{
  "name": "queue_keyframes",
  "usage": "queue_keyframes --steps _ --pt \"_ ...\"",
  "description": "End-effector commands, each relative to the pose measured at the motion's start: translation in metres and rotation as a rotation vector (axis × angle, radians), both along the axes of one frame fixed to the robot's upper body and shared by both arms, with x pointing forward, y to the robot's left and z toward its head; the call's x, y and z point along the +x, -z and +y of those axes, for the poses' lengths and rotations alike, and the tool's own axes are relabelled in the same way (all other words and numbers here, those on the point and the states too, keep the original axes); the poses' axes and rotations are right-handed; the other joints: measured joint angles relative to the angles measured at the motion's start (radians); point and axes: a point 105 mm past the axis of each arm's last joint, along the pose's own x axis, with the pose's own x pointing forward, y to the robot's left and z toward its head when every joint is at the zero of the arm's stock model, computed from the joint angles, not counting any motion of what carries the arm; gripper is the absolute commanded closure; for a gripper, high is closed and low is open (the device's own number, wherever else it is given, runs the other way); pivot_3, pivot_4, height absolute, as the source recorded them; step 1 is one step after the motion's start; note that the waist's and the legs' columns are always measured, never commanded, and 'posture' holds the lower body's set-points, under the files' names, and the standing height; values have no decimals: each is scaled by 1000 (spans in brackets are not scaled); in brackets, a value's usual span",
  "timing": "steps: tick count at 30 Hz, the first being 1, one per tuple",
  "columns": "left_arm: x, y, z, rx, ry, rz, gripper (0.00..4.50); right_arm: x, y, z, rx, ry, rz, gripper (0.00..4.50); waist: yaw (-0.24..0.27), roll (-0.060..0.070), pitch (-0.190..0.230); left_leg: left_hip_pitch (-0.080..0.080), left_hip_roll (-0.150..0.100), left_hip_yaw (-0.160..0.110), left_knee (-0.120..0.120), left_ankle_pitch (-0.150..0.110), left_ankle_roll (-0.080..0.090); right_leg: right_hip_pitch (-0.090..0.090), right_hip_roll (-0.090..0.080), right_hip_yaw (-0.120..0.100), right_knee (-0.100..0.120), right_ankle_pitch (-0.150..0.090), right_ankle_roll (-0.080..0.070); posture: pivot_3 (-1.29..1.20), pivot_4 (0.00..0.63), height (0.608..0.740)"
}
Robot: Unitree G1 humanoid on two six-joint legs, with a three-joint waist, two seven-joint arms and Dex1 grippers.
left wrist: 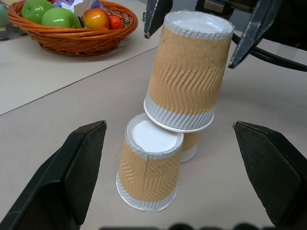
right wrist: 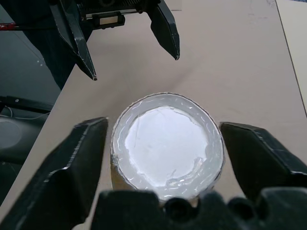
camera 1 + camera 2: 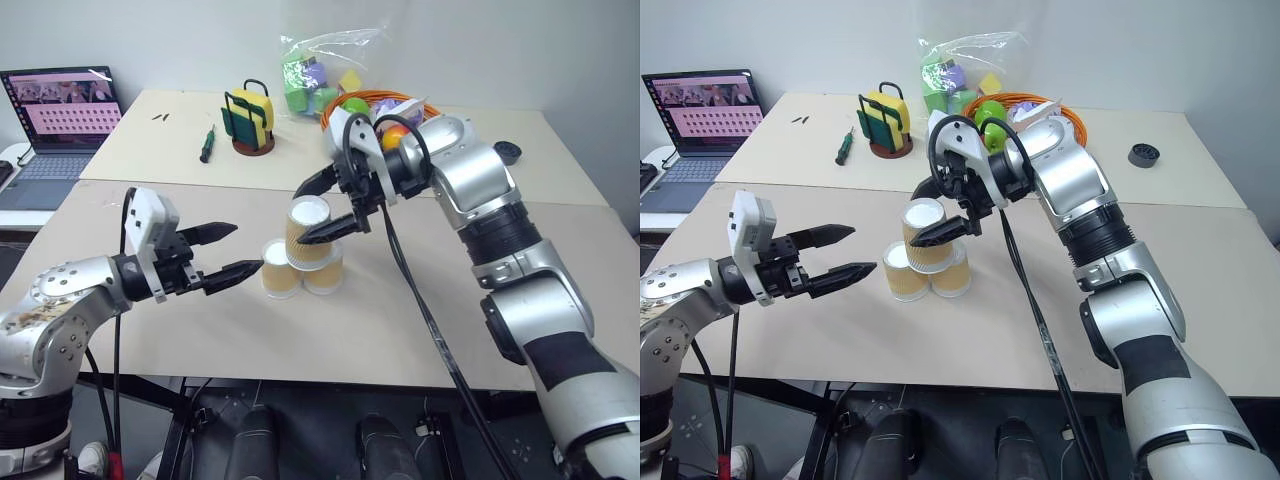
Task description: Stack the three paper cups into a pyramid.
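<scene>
At the middle of the near table [image 3: 420, 340] the pyramid [image 3: 303, 250] stands built: 2 paper cups upside down side by side, the left base cup [image 1: 148, 163] and the right base cup [image 3: 325, 268], with the top cup [image 1: 187, 72] resting across their white bases. The right gripper [image 3: 325, 205] straddles that top cup, fingers spread wide on either side and apart from its ribbed wall, so the release looks just made. The left gripper [image 3: 232, 252] hovers just beside the left base cup, fingers wide too, holding nothing. Judging by this, the stacking step is done and the next move calls for a clean withdrawal of the right hand, up and away without brushing the cup. The top cup stands upright across both base cups, but any nudge could topple it. Behind, well apart, sit a fruit basket [image 1: 72, 38], a screwdriver [image 3: 206, 145], a sponge holder [image 3: 250, 120] and a laptop [image 3: 55, 120]; none stands in the way.
</scene>
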Motion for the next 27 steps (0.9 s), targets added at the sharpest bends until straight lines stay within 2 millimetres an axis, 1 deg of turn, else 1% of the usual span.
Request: queue_keyframes --steps 1,5,7,9,10,11,12,14,15,16,17,18,20,21,22,23,24,27 --pt "-3 -12 -5 12 21 -49 0 -15 -40 -5 113 -52 -47 46 0 0 0 0 0 0 0 0 0 0 0 0 0 0 0 0 150 661" --pt "-3 -11 -5 12 16 -51 0 -31 -78 -23 242 -74 -35 46 2 0 0 0 0 0 0 1 1 0 0 0 0 0 0 0 150 661" --pt "-4 -10 -5 13 12 -51 0 -37 -86 -29 273 -76 -25 46 3 0 0 -1 0 0 0 0 1 0 0 0 0 0 0 0 150 661" --pt "-9 1 3 38 -35 -36 0 -52 -124 -64 493 -37 48 46 2 0 0 0 0 0 0 0 0 0 0 0 0 0 0 0 150 661" --pt "-12 6 9 42 -70 -32 0 -56 -138 -82 594 9 68 46 1 0 0 0 0 0 0 0 0 0 0 0 -1 0 0 0 150 661" --pt "-12 9 17 32 -122 -31 0 -52 -144 -97 670 97 63 46 1 0 0 0 0 0 0 0 0 0 -1 0 0 0 0 0 150 661" --pt "-12 10 25 18 -176 -37 0 -42 -141 -109 711 210 45 46 1 0 0 -1 0 0 0 0 1 0 -1 0 0 -1 -1 0 150 661" --pt "-9 16 46 -14 -314 -44 0 -8 -117 -136 723 549 -1 46 7 -3 -2 1 0 0 0 0 0 1 -1 0 0 -2 -2 0 150 661" --pt "-7 18 56 -44 -392 -46 0 12 -95 -155 669 759 -53 46 7 -4 -3 3 0 0 -1 -1 -2 1 -1 0 0 -4 -5 0 150 661" --pt "-7 22 66 -71 -475 -48 0 29 -67 -176 580 966 -107 46 6 -5 -3 5 1 0 0 -2 -3 2 -1 0 0 -6 -9 0 150 661" --pt "-8 28 72 -94 -535 -46 0 39 -38 -196 469 1136 -176 46 6 -7 -5 8 0 0 0 -4 -6 2 -1 0 -2 -6 -9 0 150 661" --pt "-9 33 75 -114 -580 -45 0 43 -16 -211 391 1246 -220 46 6 -7 -6 11 0 1 0 -5 -7 5 -2 0 -4 -5 -9 0 150 661" --pt "-10 41 79 -129 -642 -41 0 45 9 -225 314 1363 -264 46 6 -6 -5 10 -1 2 0 -5 -7 5 -4 1 -6 -4 -10 0 150 661" --pt "-7 47 86 -139 -708 -49 0 46 27 -232 282 1432 -275 46 6 -3 -3 4 -2 3 1 -4 -6 4 -4 2 -5 -3 -8 0 150 661" --pt "-4 52 93 -150 -779 -62 0 46 41 -237 256 1486 -293 46 5 -2 -3 -1 -2 3 2 1 2 0 -4 3 -3 -2 -6 0 150 661" --pt "2 55 104 -176 -875 -76 0 47 52 -241 253 1540 -310 46 4 -2 -3 -2 -2 3 2 2 5 -2 -3 3 -1 0 -2 0 150 661" --pt "7 57 114 -192 -957 -93 0 47 60 -242 269 1577 -315 46 5 -2 -3 -2 -2 2 1 2 5 -2 -2 4 0 1 1 0 150 661" --pt "17 63 128 -202 -1102 -138 0 47 70 -243 317 1635 -324 46 3 -2 -3 -1 -2 0 1 2 5 -1 0 3 1 0 2 0 150 661"
